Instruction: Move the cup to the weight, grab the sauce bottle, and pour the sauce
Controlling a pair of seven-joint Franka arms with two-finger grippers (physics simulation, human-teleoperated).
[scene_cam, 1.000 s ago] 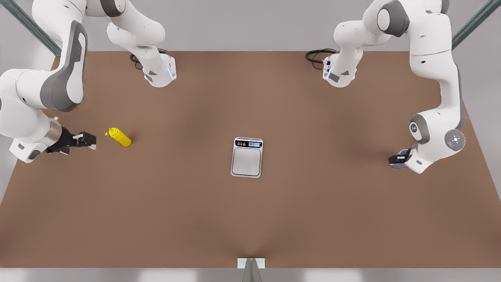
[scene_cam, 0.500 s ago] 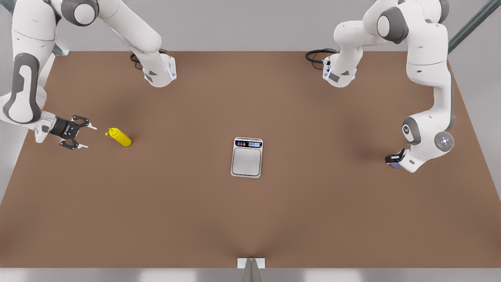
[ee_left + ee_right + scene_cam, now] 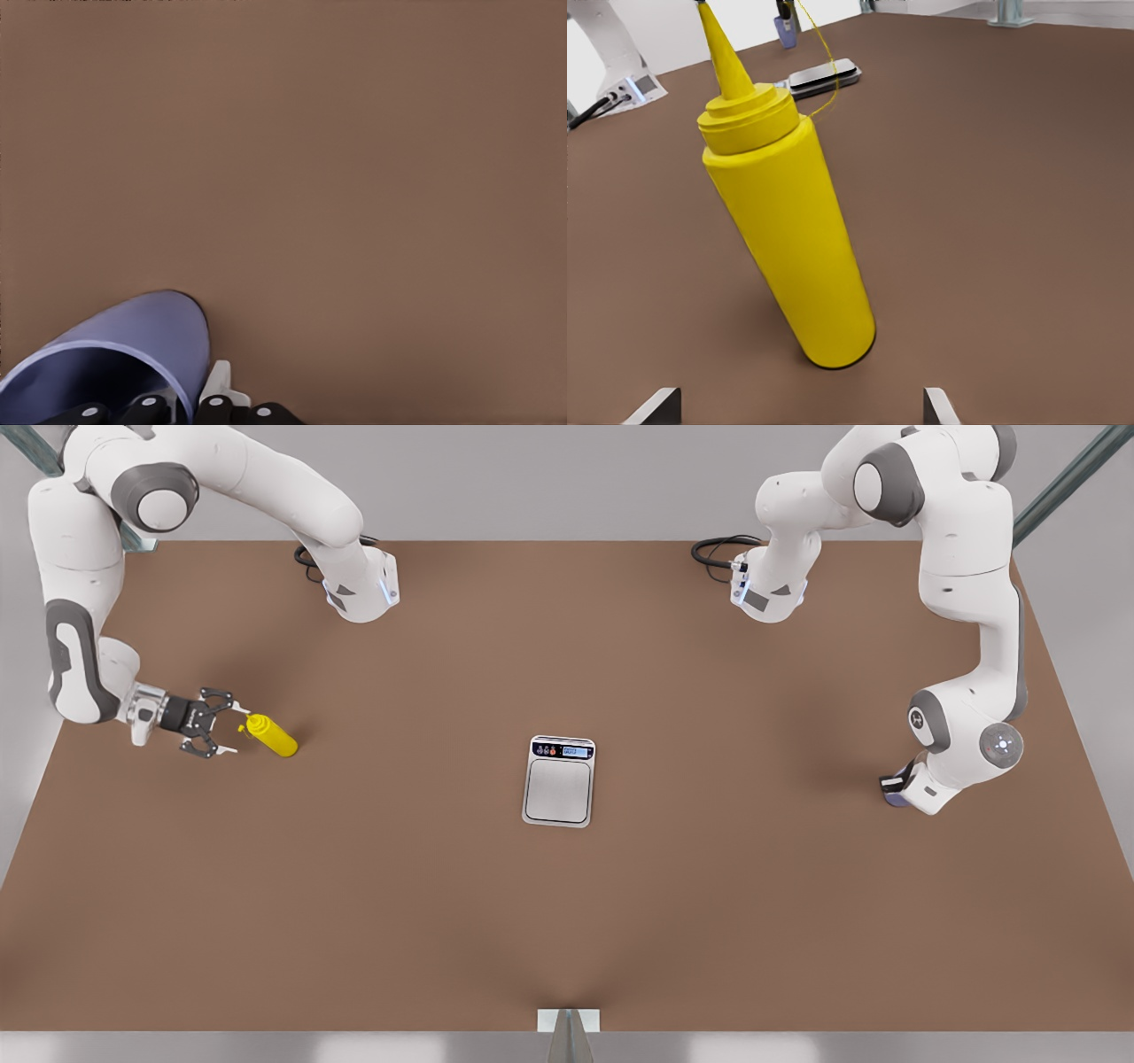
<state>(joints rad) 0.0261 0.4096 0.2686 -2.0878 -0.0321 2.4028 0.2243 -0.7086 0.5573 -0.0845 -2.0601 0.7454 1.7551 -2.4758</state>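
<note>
left gripper (image 3: pixel 893 786): fingers astride the rim of the cup (image 3: pixel 115 354), one inside, one outside, grip not confirmable, positioned to carry | cup: front view's right edge, well apart from the weight (image 3: pixel 559 781) | right gripper (image 3: pixel 223 726): wide open, empty, lined up on sauce bottle (image 3: pixel 784 230) for side grasp | weight: table centre, plate bare

Wide bare brown surface (image 3: pixel 709 921) lies open between both arms; only the flat silver-grey kitchen scale (image 3: pixel 559 781) sits mid-frame as an obstacle.
</note>
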